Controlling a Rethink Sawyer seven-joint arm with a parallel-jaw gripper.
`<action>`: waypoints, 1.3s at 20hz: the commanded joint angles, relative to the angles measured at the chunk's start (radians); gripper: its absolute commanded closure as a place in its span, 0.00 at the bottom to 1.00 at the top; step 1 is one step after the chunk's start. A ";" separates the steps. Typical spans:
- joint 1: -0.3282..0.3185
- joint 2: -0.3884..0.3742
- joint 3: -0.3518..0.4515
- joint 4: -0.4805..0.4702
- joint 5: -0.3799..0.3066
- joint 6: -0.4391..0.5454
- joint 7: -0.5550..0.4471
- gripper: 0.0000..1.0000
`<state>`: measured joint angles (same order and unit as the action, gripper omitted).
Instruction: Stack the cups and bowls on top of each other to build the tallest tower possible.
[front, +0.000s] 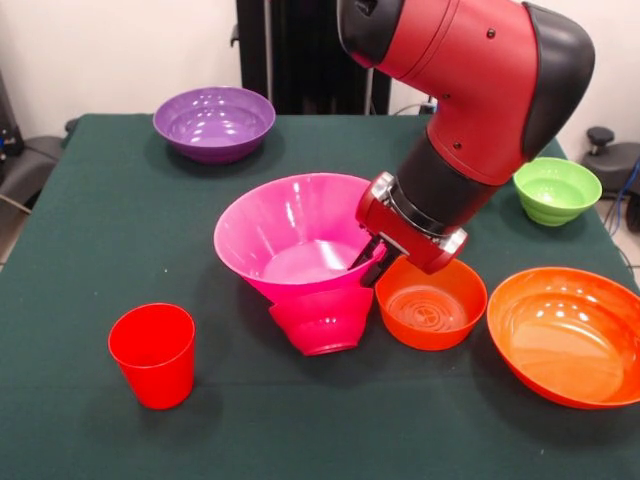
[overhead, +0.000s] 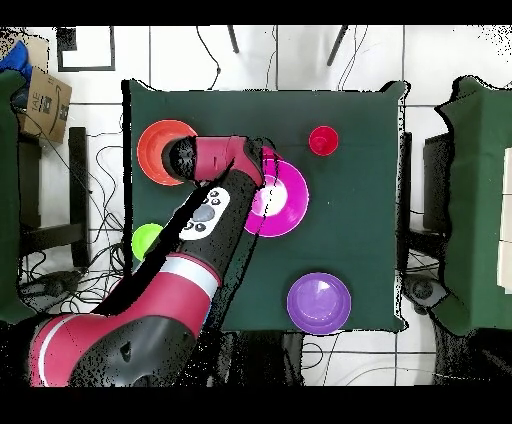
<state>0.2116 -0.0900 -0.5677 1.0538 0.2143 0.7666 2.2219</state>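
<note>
Tower not yet begun: large pink bowl (front: 295, 235) sits tilted behind the small magenta bowl (front: 322, 322), gripper (front: 368, 262) clamped on pink's rim; around it, red cup (front: 153, 354), purple bowl (front: 214, 122), green bowl (front: 556, 190) and both orange bowls (front: 431, 303) unstacked.

open cloth (left of red cup (front: 153, 354))

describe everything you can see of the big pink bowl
The large pink bowl is glossy, smooth plastic with a wide flaring rim and tapered sides. It sits tilted, its opening leaning toward the camera in the front view, just behind the small magenta bowl near the middle of the green table. The gripper reaches in over its rim on the small orange bowl's side; the grip itself is hidden. Its inside looks empty.
</note>
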 joint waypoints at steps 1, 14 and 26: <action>0.005 -0.076 0.080 -0.015 0.025 0.141 0.126 1.00; -0.010 -0.157 0.094 0.034 0.007 0.182 0.061 1.00; -0.037 -0.170 0.112 0.037 -0.002 0.153 0.061 1.00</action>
<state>0.1960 -0.2618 -0.5678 1.0545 0.2242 0.8436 2.2219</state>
